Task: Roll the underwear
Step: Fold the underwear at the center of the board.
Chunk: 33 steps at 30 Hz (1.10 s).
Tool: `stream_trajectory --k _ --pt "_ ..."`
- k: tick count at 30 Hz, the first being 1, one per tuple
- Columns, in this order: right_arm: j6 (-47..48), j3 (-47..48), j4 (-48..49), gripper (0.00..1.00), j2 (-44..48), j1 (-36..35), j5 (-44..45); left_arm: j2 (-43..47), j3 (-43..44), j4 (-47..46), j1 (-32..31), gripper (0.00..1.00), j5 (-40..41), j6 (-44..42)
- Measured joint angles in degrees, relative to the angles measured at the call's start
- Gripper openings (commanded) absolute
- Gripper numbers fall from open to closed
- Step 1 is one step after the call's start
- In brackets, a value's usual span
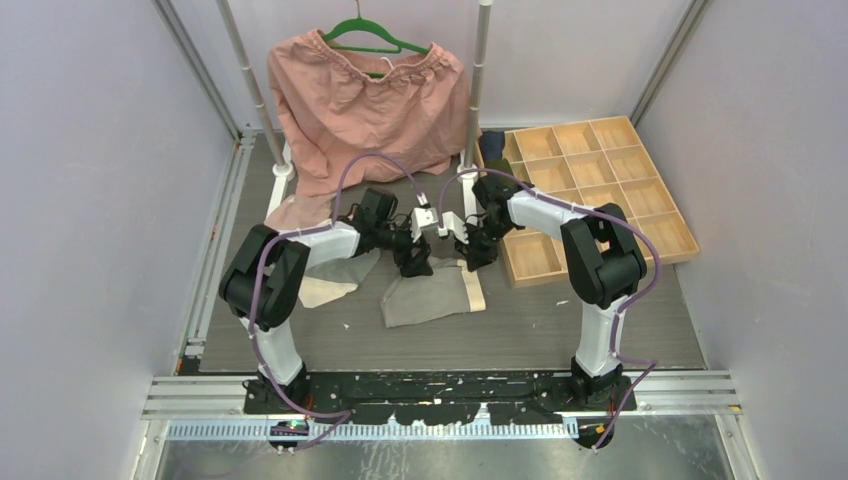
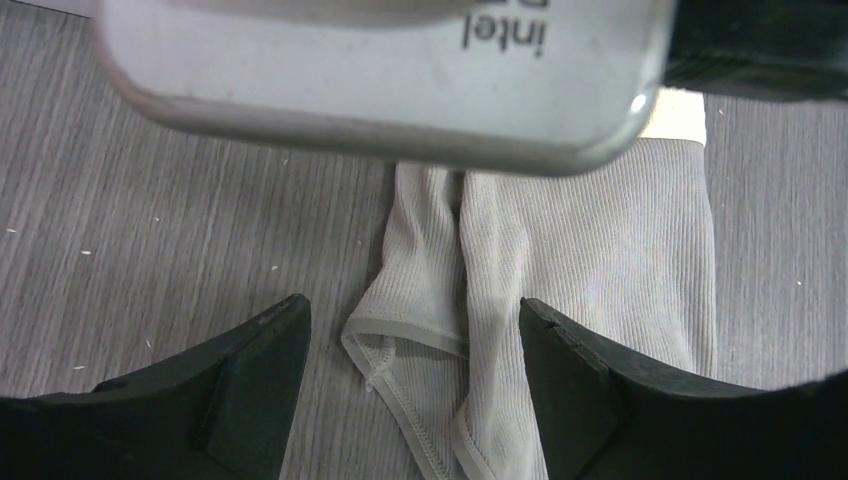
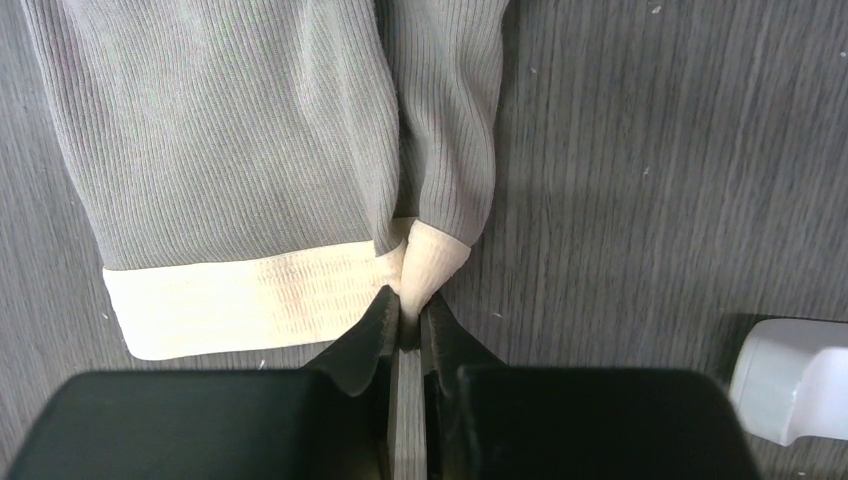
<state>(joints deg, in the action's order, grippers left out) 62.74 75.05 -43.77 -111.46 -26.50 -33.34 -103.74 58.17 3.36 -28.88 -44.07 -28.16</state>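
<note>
A grey ribbed underwear with a cream waistband lies flat in the middle of the table. My left gripper is open over its far edge; in the left wrist view its jaws stand wide apart around a folded leg hem of the grey underwear. My right gripper is shut on the cream waistband at a folded corner of the grey underwear. Another grey underwear with a cream waistband lies by the left arm, and a dusty pink one behind it.
A large salmon-pink garment on a green hanger hangs at the back. A wooden compartment tray stands at the right, with dark cloth rolls at its far left corner. Two upright poles stand behind the grippers.
</note>
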Motion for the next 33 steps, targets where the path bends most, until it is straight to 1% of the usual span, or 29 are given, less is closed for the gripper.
stream_trajectory --k 9,13,17,21,28,29,33 --pt "0.09 0.00 0.00 0.03 0.11 -0.39 0.85 0.52 -3.54 -6.82 0.61 0.78 -0.52 2.49" --pt "0.55 0.00 -0.11 0.03 0.22 -0.48 1.07 0.52 -4.24 -8.68 0.90 0.85 -0.33 3.65" --pt "1.36 -0.15 -0.07 0.03 0.39 -0.48 0.90 0.50 -6.36 -10.73 1.38 0.85 1.11 5.27" --pt "1.62 -0.72 0.09 0.03 0.81 -0.48 0.81 -0.15 -7.37 -11.69 1.90 0.80 1.07 6.71" --pt "1.64 -0.74 0.04 0.03 0.85 -0.48 0.79 -0.33 -7.21 -11.39 2.01 0.73 -0.13 6.43" --pt "1.64 -0.74 0.04 0.03 0.85 -0.48 0.79 -0.46 -7.06 -11.26 2.01 0.71 -0.17 6.36" --pt "1.66 -0.74 0.04 0.03 0.85 -0.42 0.70 -1.49 -6.21 -11.13 2.01 0.52 -0.33 5.97"
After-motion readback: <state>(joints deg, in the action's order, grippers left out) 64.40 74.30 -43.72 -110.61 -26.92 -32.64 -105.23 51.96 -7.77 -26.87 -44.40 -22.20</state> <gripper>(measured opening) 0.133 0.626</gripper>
